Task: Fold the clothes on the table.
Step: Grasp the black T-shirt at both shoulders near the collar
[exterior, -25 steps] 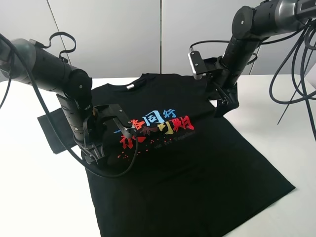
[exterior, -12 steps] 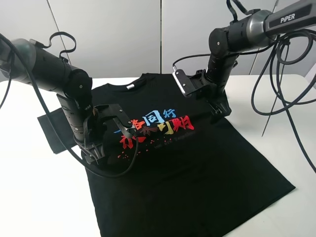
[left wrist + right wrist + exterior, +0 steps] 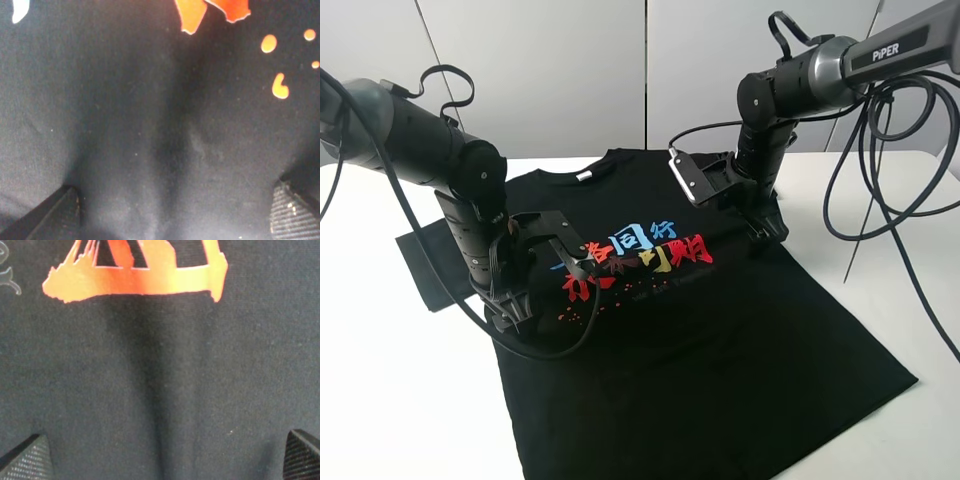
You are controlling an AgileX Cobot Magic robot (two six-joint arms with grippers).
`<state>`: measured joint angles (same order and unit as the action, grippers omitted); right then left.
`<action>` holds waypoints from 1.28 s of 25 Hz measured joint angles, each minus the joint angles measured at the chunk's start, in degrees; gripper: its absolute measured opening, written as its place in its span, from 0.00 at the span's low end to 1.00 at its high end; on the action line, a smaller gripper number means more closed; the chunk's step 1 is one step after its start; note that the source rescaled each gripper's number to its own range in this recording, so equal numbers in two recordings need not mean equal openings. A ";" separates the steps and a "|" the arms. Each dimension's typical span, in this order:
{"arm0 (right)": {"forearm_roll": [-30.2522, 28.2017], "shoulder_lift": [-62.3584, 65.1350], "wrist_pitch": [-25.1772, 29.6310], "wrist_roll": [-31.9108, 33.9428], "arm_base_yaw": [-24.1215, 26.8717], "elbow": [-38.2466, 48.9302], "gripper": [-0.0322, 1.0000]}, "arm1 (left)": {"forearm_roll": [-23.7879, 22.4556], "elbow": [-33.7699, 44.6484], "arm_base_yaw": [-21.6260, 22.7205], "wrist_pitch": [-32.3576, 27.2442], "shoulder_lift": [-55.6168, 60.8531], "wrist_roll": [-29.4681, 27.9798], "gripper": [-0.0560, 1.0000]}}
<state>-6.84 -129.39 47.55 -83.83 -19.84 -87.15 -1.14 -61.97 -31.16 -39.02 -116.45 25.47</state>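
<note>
The black T-shirt [image 3: 700, 340] lies chest-up on the white table [image 3: 380, 400], with its white neck tag [image 3: 584, 175] at the far side and the coloured characters [image 3: 638, 255] across the middle. My left gripper [image 3: 510, 312] points down onto the shirt's left side beside the print, open, and its fingertips [image 3: 55, 212] straddle bare fabric [image 3: 165, 140]. On the right side of the chest, just past the print, my right gripper [image 3: 770, 228] is also low over the cloth. It is open, its fingertips [image 3: 25, 460] wide apart over black cloth [image 3: 165, 390] below an orange-red character [image 3: 135, 275].
The shirt's left sleeve [image 3: 428, 255] spreads flat on the table beyond the left arm. Black cables [image 3: 880, 200] loop down from the right arm over the table's right side. The shirt's hem corner [image 3: 905, 378] reaches near the table's front right edge.
The right arm has swung left and come down toward the shirt's chest, beside the print. The left arm and the shirt have not moved.
</note>
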 joint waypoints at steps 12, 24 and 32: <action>0.00 -1.65 3.81 0.00 0.00 -1.01 0.74 | 0.00 0.00 0.00 0.00 -0.02 -0.06 0.99; 0.22 -1.89 5.41 0.00 -0.08 -1.08 0.62 | 0.00 0.00 0.00 0.00 -0.12 -0.06 0.99; 0.33 -1.89 6.62 5.70 -0.08 -1.08 0.18 | 0.00 0.00 0.00 0.11 -0.12 -0.06 0.99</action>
<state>-6.51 -131.28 54.17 -78.14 -19.92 -88.23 -1.14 -61.97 -31.16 -38.91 -116.57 25.41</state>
